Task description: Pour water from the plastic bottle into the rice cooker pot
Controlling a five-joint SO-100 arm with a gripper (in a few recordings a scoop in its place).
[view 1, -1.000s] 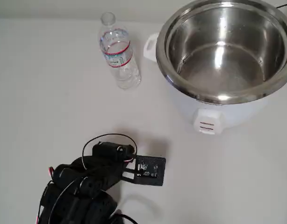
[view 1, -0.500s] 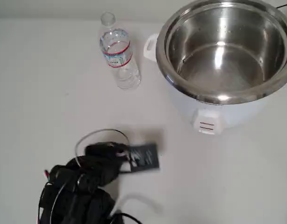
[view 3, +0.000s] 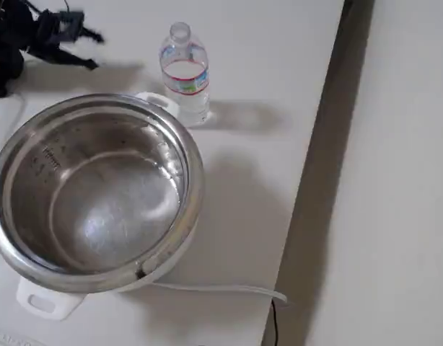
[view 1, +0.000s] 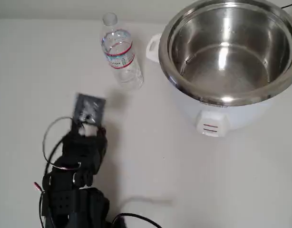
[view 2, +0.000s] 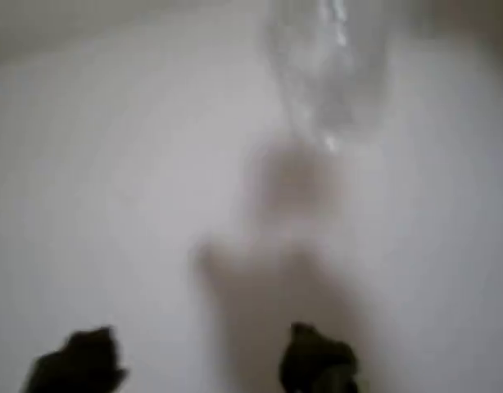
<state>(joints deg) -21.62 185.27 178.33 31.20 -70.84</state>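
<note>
The plastic bottle (view 1: pixel 121 57) stands upright and capless on the white table (view 1: pixel 208 180), just beside the rice cooker's white side handle (view 1: pixel 153 46), on its left in the overhead view. We see a white label edged in red around its middle and clear ribbed plastic below; how much water it holds we cannot tell. We judge it light, thin-walled and easy to crush, smooth enough to slip, and with no cap, a hard squeeze or a tilt would spill. We would take it across the ribbed body just under the label, with gentle pressure.

The rice cooker pot (view 1: pixel 229 50), wide-rimmed and shiny steel, sits in the white cooker body (view 1: pixel 217 118); its bottom looks bare or barely wet.

Our gripper (view 1: pixel 89 108) is near the bottle, below and left of it in the overhead view, not touching. In the wrist view its two dark fingertips (view 2: pixel 79 360) stand apart, grasping nothing, with the blurred bottle ahead.
</note>
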